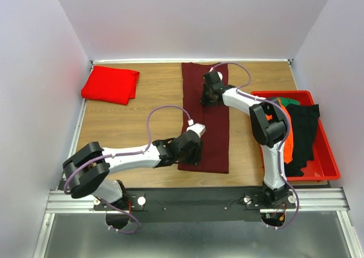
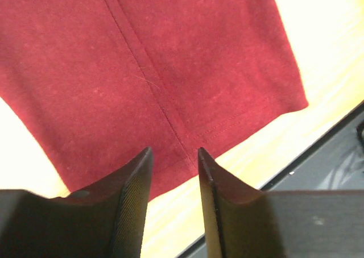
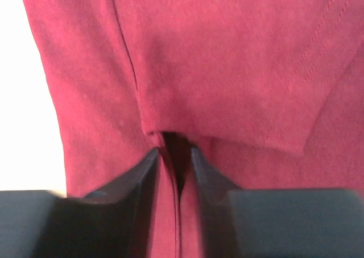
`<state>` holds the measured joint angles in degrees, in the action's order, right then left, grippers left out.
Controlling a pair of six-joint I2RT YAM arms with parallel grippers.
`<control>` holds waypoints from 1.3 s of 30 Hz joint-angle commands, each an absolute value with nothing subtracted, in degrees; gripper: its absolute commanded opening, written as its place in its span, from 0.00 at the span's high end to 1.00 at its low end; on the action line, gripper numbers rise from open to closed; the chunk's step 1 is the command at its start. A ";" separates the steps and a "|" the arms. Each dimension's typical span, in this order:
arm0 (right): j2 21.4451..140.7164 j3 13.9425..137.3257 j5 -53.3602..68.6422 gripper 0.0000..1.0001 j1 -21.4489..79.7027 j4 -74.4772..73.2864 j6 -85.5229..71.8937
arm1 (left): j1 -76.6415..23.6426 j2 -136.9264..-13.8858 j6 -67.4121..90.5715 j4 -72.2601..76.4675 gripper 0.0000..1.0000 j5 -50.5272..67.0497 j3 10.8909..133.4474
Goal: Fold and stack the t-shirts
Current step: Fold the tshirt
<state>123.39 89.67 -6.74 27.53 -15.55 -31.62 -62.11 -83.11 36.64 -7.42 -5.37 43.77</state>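
Though soft, maroon t-shirt [image 1: 216,138]: long seamed strip

A wood-grain surface [image 1: 153,99] is shown. A dark maroon t-shirt [image 1: 216,141] is laid down its middle as a long folded strip, running from the far edge toward the near one. A bright red t-shirt [image 1: 110,84] is set folded in the far left corner. A red bin [image 1: 329,155] is parked along the right side.

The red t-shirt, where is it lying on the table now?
In the top view, the red t-shirt lies folded at the far left corner of the table, to the left of the long maroon t-shirt.
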 commanded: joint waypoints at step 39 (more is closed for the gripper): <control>82.81 47.65 -3.08 0.59 32.61 -15.82 -36.30 | -47.90 -70.66 43.86 -3.87 0.57 -0.26 27.60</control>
<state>90.15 52.42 -4.84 32.62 -14.96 -33.78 -47.48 -69.80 44.80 -5.23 -2.85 28.80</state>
